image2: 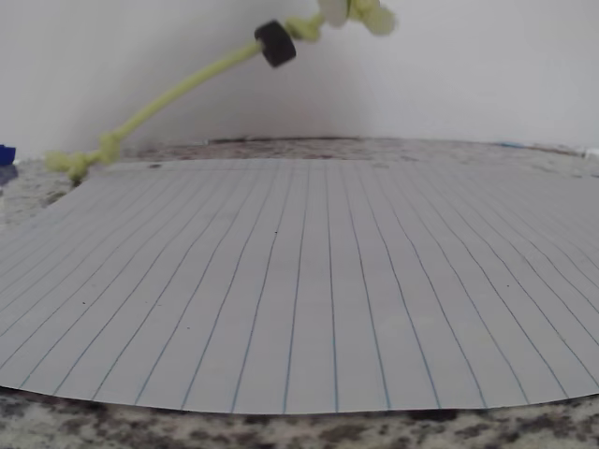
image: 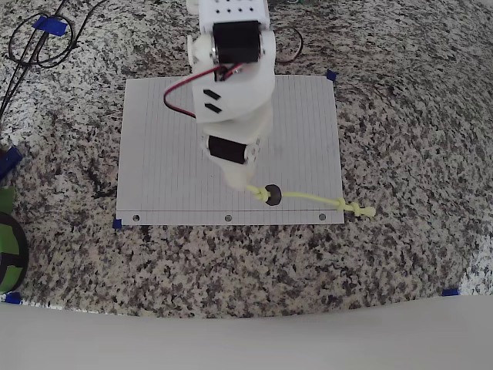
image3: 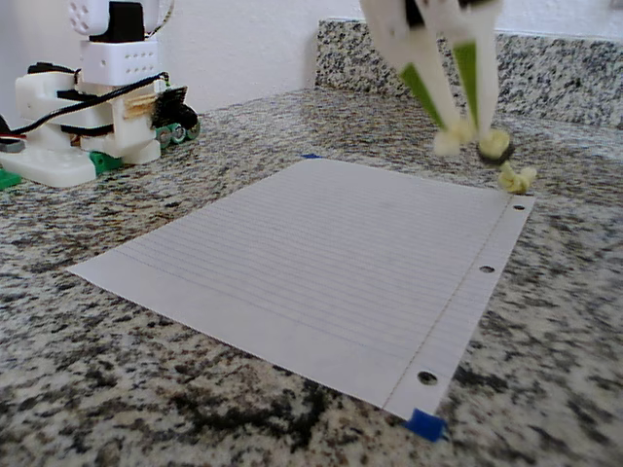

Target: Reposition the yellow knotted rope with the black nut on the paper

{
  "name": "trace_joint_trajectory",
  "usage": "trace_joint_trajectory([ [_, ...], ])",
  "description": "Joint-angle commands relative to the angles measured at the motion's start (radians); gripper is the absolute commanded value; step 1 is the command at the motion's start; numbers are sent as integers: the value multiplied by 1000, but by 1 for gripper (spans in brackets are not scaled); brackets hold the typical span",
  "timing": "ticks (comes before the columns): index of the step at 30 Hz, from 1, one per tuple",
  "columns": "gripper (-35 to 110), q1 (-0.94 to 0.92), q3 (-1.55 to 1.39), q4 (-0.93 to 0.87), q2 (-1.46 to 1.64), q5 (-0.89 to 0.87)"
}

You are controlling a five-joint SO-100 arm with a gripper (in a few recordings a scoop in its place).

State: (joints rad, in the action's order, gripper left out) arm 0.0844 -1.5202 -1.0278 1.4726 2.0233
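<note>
The white lined paper (image: 169,154) (image2: 299,281) (image3: 321,243) lies flat on the granite counter. My gripper (image: 248,185) (image2: 342,9) (image3: 465,136) hovers over the paper's hole-punched edge, shut on one end of the yellow knotted rope (image: 316,200) (image2: 168,98) (image3: 516,178). From the gripper the rope slopes down, and its far knotted end rests on the granite just past the paper's corner. The black nut (image: 271,194) (image2: 276,43) (image3: 494,148) is threaded on the rope close to the gripper and hangs above the paper.
Blue tape bits (image: 117,224) (image3: 425,424) mark the paper's corners. Black cables (image: 38,42) loop at the overhead view's top left, and a green object (image: 9,247) sits at its left edge. The arm's base (image3: 92,117) stands beyond the paper, with a granite backsplash (image3: 565,68) behind.
</note>
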Motion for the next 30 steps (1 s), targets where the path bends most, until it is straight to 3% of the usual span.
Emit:
trace_joint_trajectory([
  [1,0,-18,11,-15,129,-8],
  [13,0,-186,-235,25,511,-23],
  [20,0,-347,-528,163,821,-38],
  [30,0,-618,-934,437,1230,-278],
])
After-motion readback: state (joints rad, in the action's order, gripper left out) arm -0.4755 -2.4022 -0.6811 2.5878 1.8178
